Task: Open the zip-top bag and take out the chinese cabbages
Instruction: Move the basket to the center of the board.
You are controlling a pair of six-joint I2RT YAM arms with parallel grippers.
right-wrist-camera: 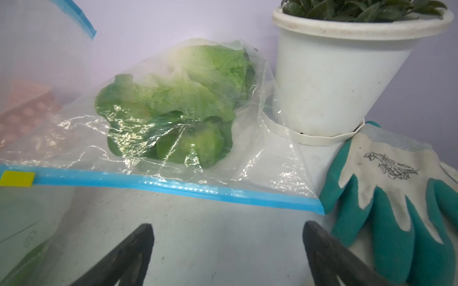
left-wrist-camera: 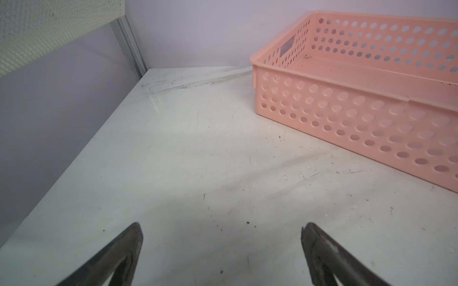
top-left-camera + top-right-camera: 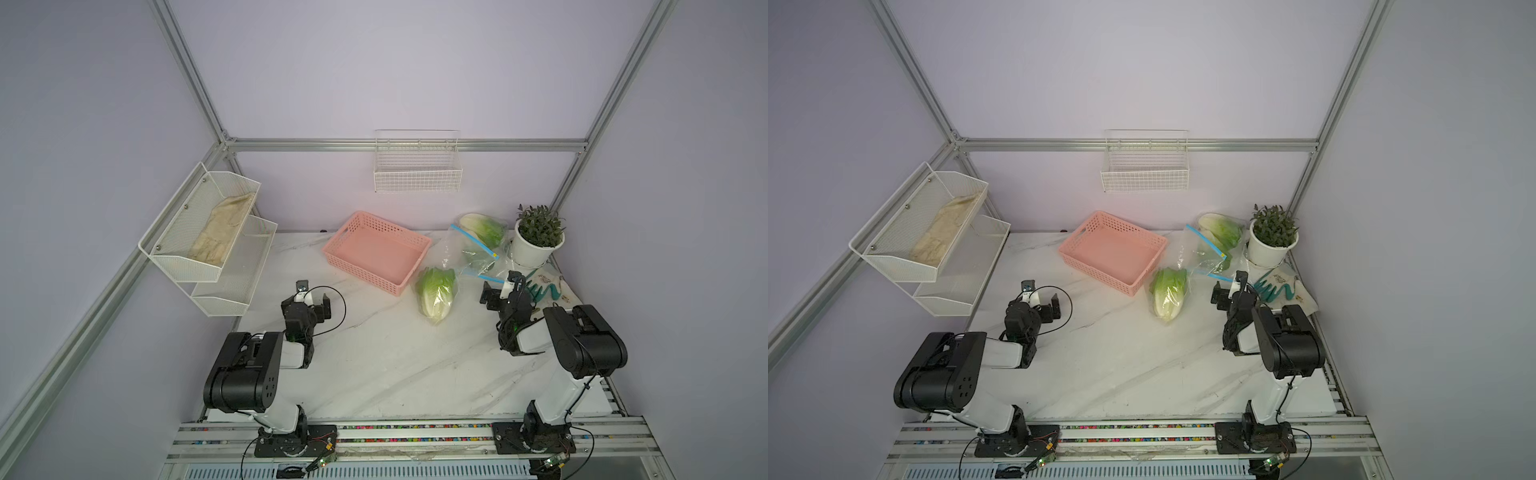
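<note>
Zip-top bag [image 3: 478, 257]: lies on surface against white pot [image 3: 534, 249]; chinese cabbages [image 1: 178, 94] visible through plastic. Blue zip strip [image 1: 223, 192]: runs crosswise just ahead of right gripper [image 1: 228, 226], jaws wide, nothing held. Left gripper [image 2: 221, 225]: likewise wide, empty, well away from pot. Right arm judged nearer.

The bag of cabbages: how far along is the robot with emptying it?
Not done: the zip-top bag seems open, its blue strips apart, and one cabbage lies near the pink basket, though plastic may still cover it. In hand: nothing; the left hand and right hand are open and empty. Left: what look like two more cabbages inside the bag, beside the plant pot.
</note>
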